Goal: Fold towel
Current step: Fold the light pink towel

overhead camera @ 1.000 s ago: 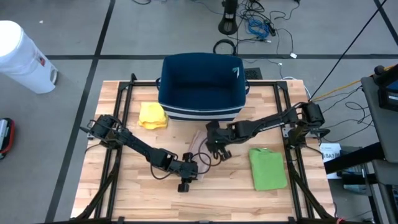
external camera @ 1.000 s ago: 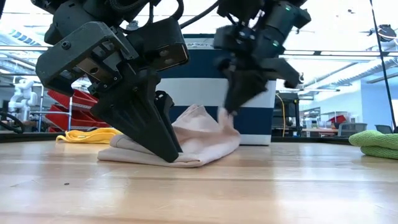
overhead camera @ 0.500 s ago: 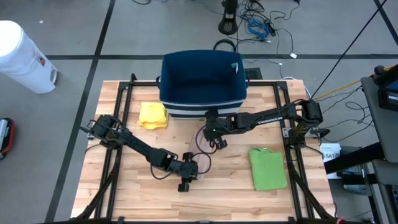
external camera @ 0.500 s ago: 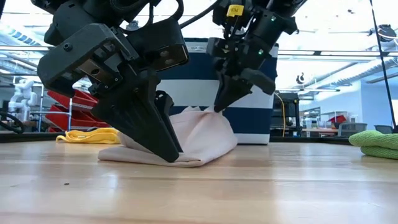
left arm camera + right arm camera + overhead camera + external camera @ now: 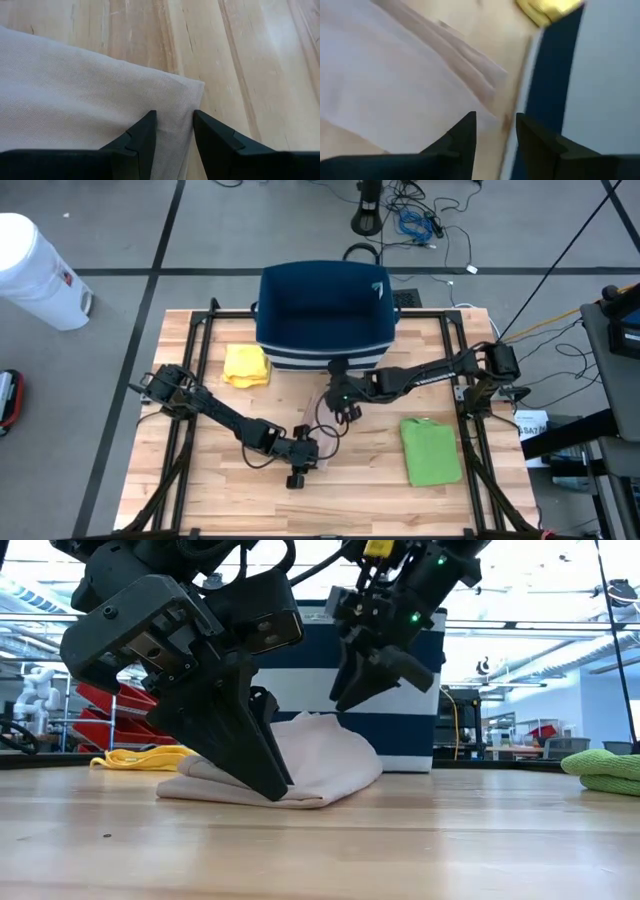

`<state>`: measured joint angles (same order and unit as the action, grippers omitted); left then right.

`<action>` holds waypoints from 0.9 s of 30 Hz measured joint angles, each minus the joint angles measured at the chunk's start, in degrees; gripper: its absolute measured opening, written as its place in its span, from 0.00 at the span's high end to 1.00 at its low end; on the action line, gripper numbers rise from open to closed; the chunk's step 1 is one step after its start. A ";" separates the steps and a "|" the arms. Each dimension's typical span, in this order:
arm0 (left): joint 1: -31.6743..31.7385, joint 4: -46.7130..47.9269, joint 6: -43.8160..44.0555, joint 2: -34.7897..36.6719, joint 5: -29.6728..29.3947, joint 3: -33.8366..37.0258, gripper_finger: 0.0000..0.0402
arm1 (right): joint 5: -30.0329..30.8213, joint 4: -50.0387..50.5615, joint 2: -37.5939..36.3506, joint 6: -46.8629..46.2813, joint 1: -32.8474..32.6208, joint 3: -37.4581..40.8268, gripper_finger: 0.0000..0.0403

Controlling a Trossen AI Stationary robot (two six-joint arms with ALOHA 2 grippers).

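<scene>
Your beige towel [image 5: 300,765] lies folded mid-surface [image 5: 370,495], just in front of the navy bin [image 5: 325,315]. Your left tool [image 5: 172,131] is pressed on the towel's corner, fingers [image 5: 145,137] partly open. Your right tool [image 5: 372,680] hangs just above the towel's top, fingers parted, holding nothing. Count: three cloths, with one yellow cloth [image 5: 245,365] and one green cloth [image 5: 431,450]. Can't read the bin's label.

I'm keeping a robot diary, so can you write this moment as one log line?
towel: folded, on table | left end effector: pinning towel corner | right end effector: open, above towel, holding nothing | step: release
</scene>
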<state>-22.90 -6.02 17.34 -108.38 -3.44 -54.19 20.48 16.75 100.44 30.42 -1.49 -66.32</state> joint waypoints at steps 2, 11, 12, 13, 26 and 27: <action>0.00 0.00 0.00 0.00 0.01 0.00 0.66 | -2.46 -0.52 0.00 0.53 -0.90 0.00 0.69; 0.00 -0.01 0.13 0.00 0.22 0.00 0.66 | -8.71 -0.04 -0.02 -1.32 -3.17 0.00 0.72; -0.01 -0.02 0.13 0.00 0.23 0.00 0.66 | -8.78 0.54 -0.02 -1.98 -3.45 0.00 0.72; -0.02 -0.04 0.09 0.00 0.24 0.00 0.66 | -9.11 0.97 -0.02 -2.79 -3.78 0.00 0.72; -0.50 -0.75 -2.82 0.39 0.56 0.13 0.66 | -11.59 2.14 -0.05 -15.56 -8.48 4.43 0.72; -0.51 -0.77 -2.84 0.40 0.54 0.13 0.66 | -12.61 -0.59 -0.04 -16.21 -8.57 6.18 0.72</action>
<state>-23.41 -6.79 14.50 -107.98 -2.90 -54.06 7.87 16.16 100.40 14.21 -10.06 -60.15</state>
